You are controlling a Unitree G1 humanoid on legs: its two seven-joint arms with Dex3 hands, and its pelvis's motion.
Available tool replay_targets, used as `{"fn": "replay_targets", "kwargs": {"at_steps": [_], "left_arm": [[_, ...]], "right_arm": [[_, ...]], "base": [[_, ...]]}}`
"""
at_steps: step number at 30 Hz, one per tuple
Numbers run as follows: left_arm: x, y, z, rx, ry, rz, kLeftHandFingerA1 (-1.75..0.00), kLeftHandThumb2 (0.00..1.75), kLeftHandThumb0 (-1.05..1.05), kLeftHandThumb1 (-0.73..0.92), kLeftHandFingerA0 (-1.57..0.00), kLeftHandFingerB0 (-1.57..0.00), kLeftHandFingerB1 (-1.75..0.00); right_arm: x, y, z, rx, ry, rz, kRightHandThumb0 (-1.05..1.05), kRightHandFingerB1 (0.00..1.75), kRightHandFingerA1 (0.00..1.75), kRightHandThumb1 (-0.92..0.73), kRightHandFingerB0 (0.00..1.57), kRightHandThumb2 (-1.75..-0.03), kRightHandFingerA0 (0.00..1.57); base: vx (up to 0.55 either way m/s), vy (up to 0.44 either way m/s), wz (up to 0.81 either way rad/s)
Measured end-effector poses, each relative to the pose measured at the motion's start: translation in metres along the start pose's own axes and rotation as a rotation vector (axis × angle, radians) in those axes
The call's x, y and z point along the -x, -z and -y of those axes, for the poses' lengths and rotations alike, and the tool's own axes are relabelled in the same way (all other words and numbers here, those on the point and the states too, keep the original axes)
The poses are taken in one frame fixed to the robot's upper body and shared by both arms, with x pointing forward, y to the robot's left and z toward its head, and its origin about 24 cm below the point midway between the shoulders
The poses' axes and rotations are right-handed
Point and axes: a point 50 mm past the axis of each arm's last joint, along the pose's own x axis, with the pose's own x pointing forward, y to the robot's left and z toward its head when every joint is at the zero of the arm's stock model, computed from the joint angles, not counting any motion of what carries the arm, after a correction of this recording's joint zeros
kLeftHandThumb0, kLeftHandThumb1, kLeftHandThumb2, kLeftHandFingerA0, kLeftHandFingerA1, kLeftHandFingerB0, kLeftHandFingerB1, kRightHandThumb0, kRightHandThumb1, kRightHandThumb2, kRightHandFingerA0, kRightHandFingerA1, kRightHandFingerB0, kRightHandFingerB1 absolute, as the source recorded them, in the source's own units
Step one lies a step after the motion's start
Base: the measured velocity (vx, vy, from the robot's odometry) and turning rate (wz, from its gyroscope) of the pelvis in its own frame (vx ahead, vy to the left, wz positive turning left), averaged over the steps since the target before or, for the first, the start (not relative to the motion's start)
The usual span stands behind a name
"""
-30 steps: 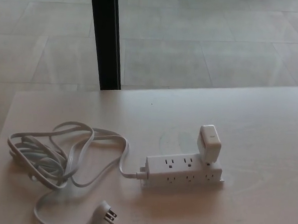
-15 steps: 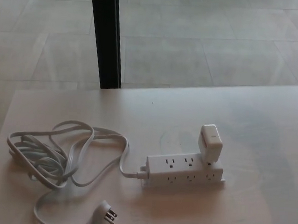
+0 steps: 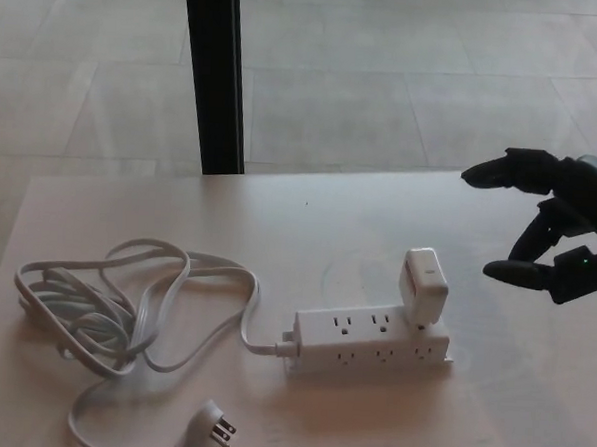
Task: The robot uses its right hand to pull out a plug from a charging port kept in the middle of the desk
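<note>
While the plug is not yet touched, the layout reads plainly from the desk's left edge across. Near that left edge lies a loosely coiled white power cord (image 3: 104,308), its loops sprawling toward the near-left corner, where the cord's own pronged white plug (image 3: 211,424) rests unconnected by the front edge. The cord runs right into a white rectangular plastic power strip (image 3: 369,341), which sits near the front edge around the middle of the pale wooden desk (image 3: 279,222). On the strip's right end stands the task's object, a boxy white charger plug (image 3: 421,286), seated in an upper socket and leaning slightly. To its right, above the desk toward the right edge, hovers the black right hand (image 3: 554,229), well apart from the plug; its fingers are spread, with an upper digit (image 3: 501,172) and a lower one (image 3: 516,271) both pointing left and nothing between them. The left hand is out of sight.

The step in hand looks like the reach. To do it well, the hand should probably come down and leftward until the open fingers bracket the charger's broad faces, close firmly on its body, then pull along the prongs' axis, not sideways, since the light strip is unrestrained and may lift with it.
</note>
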Motion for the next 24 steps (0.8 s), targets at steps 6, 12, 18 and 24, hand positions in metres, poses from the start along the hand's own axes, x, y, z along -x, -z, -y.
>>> {"fn": "replay_targets", "kwargs": {"at_steps": [6,12,18,24], "left_arm": [[0.000,0.000,0.000,0.001,0.005,0.001,-0.62,0.94,-0.71,0.57,-0.50,-0.36,-0.52],[0.000,-0.001,0.000,0.004,0.005,0.002,-0.57,0.61,-0.71,0.69,-0.59,-0.44,-0.40],[0.000,-0.002,-0.001,0.001,0.003,0.006,-0.58,0.61,-0.69,0.70,-0.61,-0.42,-0.40],[0.000,-0.004,-0.003,-0.002,0.002,0.009,-0.67,0.61,-0.70,0.68,-0.61,-0.44,-0.42]], "right_arm": [[-0.013,-0.007,-0.004,0.122,-0.068,-0.023,-0.74,0.43,0.79,-0.45,0.19,-0.83,0.77],[-0.023,-0.012,-0.007,0.233,-0.119,-0.050,-0.75,0.30,0.85,-0.59,0.25,-0.59,0.78],[-0.030,-0.014,-0.016,0.286,-0.137,-0.049,-0.74,0.43,0.78,-0.46,0.18,-0.85,0.77],[-0.036,-0.018,-0.029,0.333,-0.167,-0.041,-0.74,0.32,1.55,-0.60,0.24,-0.58,0.84]], "base": [[0.00,0.000,0.00],[0.00,0.000,0.00],[0.00,0.000,0.00],[0.00,0.000,0.00]]}}
